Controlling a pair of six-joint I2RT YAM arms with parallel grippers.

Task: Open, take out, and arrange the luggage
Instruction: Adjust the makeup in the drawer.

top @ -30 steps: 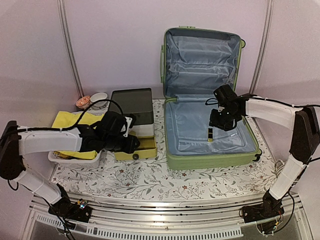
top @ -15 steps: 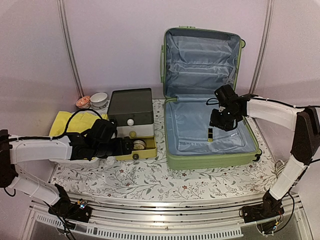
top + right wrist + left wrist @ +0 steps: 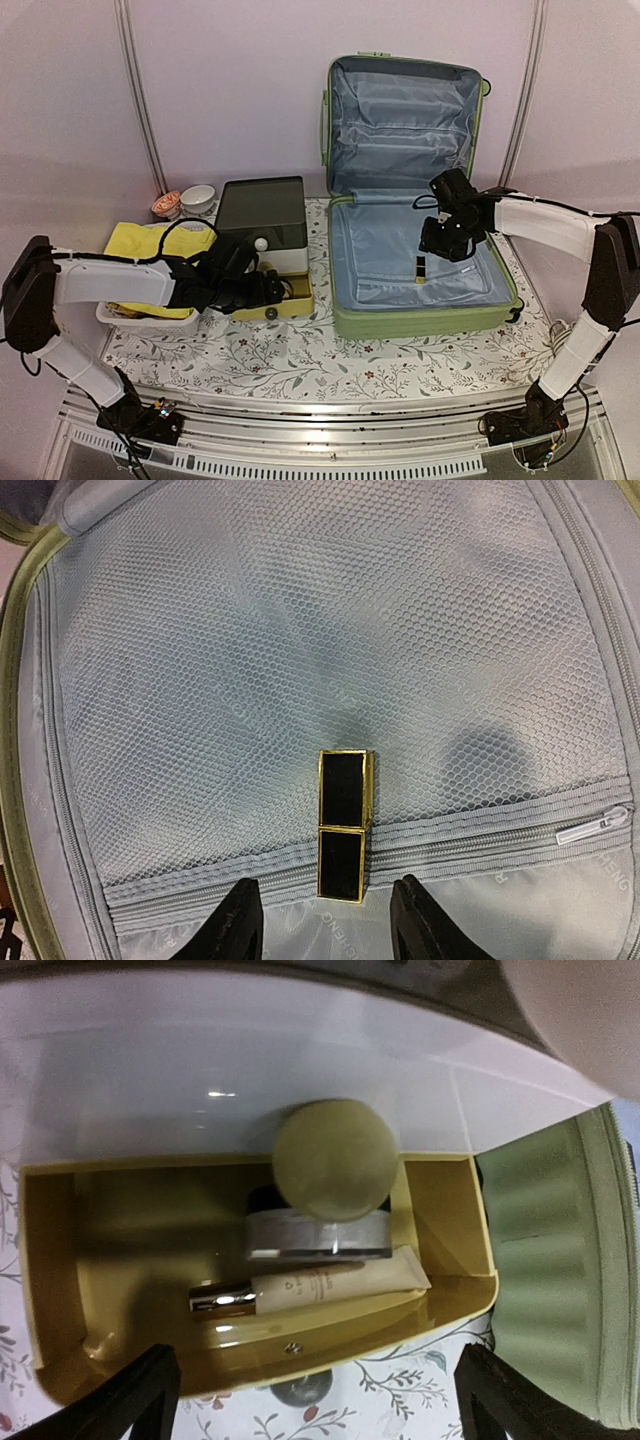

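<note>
**tube dead ahead of the right fingers, long axis 12 to 6**

open on the 3 o'clock side of the tabletop (image 3: 300, 370): the luggage (image 3: 420, 323), lower shell flat, lid upright at 12. on the mesh pocket (image 3: 300, 660) of the lower shell, down by the zip (image 3: 480, 845) at its 6 o'clock edge: a slim black-and-gold tube (image 3: 344, 823), lying alone and touching only the lining.

above it, the right fingers (image 3: 436, 250), about half open and holding nothing. in the right wrist view, set to either side of the tube's near end, one tip toward 9 and one toward 3, with a gap on each side and no contact. tube body reaching away toward 12. long axis 12 to 6 in that view, so square to the closing line, with the narrow width offered to the pinch. probably calls for a plain descent and a squeeze, no wrist turn. low, flat case on soft netting, so likely some risk of the tips snagging mesh instead.

well apart at 9 o'clock, the left fingers (image 3: 268, 291), spread fully wide and empty, over the open yellow drawer (image 3: 440, 1220) of the small box (image 3: 262, 205), with a jar (image 3: 318, 1235) and a cream tube (image 3: 330, 1285) inside. far from the luggage, so by position the right arm's pick.
</note>
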